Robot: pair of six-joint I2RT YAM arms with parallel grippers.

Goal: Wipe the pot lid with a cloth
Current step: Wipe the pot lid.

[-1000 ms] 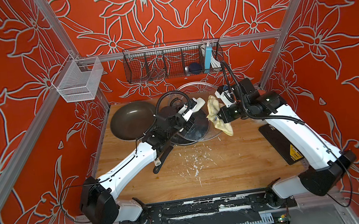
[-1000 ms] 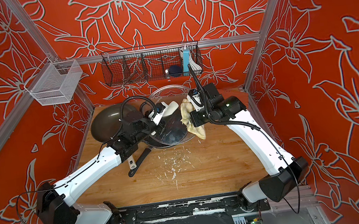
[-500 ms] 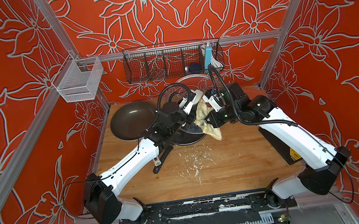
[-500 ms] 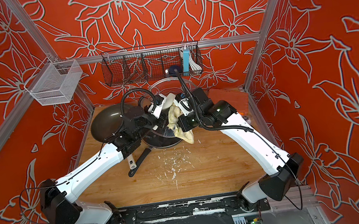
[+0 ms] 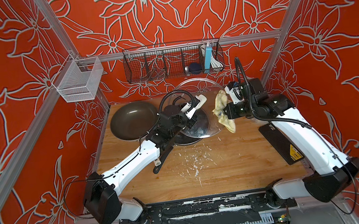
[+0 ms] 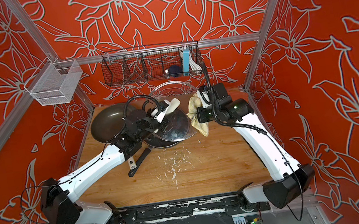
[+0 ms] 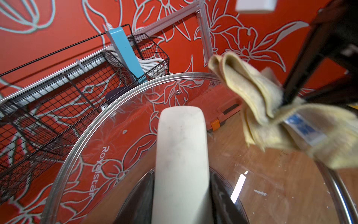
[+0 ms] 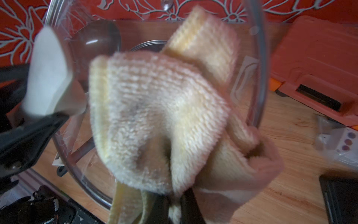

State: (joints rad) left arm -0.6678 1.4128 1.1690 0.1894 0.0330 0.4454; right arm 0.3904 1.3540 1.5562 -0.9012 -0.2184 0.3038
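Note:
The pot lid (image 5: 199, 128), glass with a metal rim, is held tilted over a small pan in both top views (image 6: 176, 129). My left gripper (image 5: 191, 113) (image 6: 162, 113) is shut on its white handle (image 7: 182, 151), which fills the space between the jaws of the left gripper (image 7: 182, 203). The cream cloth (image 5: 220, 109) (image 6: 195, 112) hangs bunched just off the lid's right rim; contact is unclear. My right gripper (image 5: 227, 112) (image 8: 175, 205) is shut on the cloth (image 8: 158, 116), which covers most of its wrist view.
A dark frying pan (image 5: 132, 121) lies back left. The small pan's black handle (image 5: 163, 159) points at the front. A wire basket hangs on the back wall. A black pad (image 5: 279, 141) lies right, and white crumbs (image 5: 194, 162) litter the table's middle.
The right gripper swept the cloth left onto the lid, then drew back right to the lid's rim. The left gripper kept hold of the handle, shifting the lid slightly.

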